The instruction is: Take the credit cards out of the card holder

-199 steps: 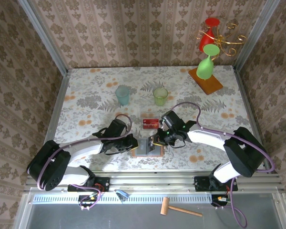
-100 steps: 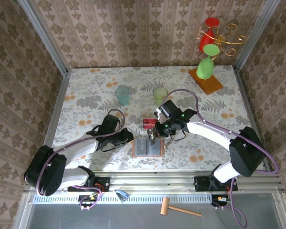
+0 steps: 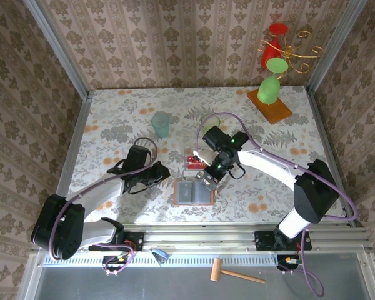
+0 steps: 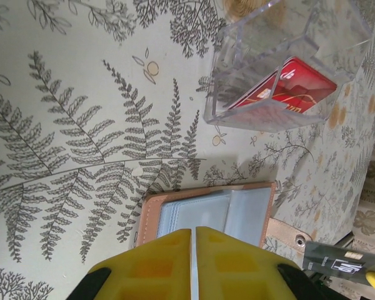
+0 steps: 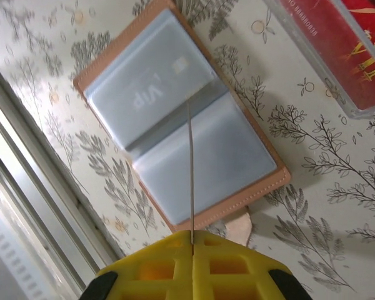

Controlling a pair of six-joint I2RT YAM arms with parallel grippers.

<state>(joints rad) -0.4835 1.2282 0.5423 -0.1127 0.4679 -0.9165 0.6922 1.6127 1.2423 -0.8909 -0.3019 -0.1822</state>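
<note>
A: Tan card holder [image 3: 194, 192] lies open and flat, lower centre of the overhead frame, just below the clear tray [image 3: 195, 161]. A pale card marked "Vip" [image 5: 151, 94] sits in one pocket, upper left in the right wrist view.

B: Right gripper [image 5: 191, 234] pinches a dark card [image 4: 335, 265] over the holder. Left gripper [image 4: 192, 240]: fingers slightly apart, empty, near the holder's edge.

A: Risks, my reading: the card sticks far out of the jaws, so a quick swing could twist it loose short of the tray. It could also catch the tray wall above the red cards [image 4: 294, 87].

B: Nothing pins the holder, so it may slide when the Vip card is pulled.

A: The right wrist view has the held card edge-on, a thin line. The left wrist view, bottom right, gives its dark face.
</note>
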